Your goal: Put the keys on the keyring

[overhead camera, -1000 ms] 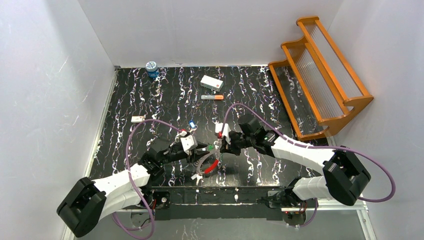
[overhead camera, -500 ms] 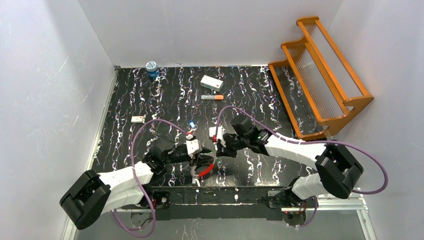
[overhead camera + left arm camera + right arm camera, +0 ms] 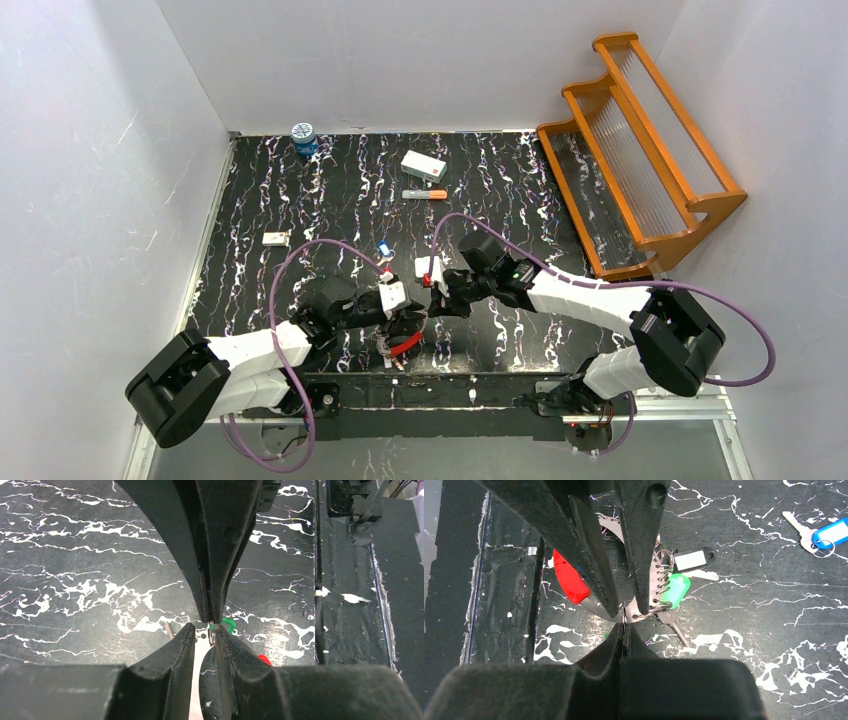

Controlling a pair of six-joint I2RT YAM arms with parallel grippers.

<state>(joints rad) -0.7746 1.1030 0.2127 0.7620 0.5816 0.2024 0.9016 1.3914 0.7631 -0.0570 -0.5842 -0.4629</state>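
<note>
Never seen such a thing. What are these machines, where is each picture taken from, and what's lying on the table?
Two robot arms work over a black marbled table. The wide picture looks down from above; the others come from wrist cameras. The right end effector is shut on a silver-and-red keyring loop carrying a green-tagged key; the left end effector straddles that loop, fingers slightly apart. Beyond lie a blue-tagged key, an orange-tipped grey marker, a white box, a blue jar and an orange wooden rack.

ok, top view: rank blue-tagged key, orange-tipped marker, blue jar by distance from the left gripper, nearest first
From the left gripper:
1. blue-tagged key, just beyond it, mid-table.
2. orange-tipped marker, farther back, centre.
3. blue jar, back edge, left.
</note>
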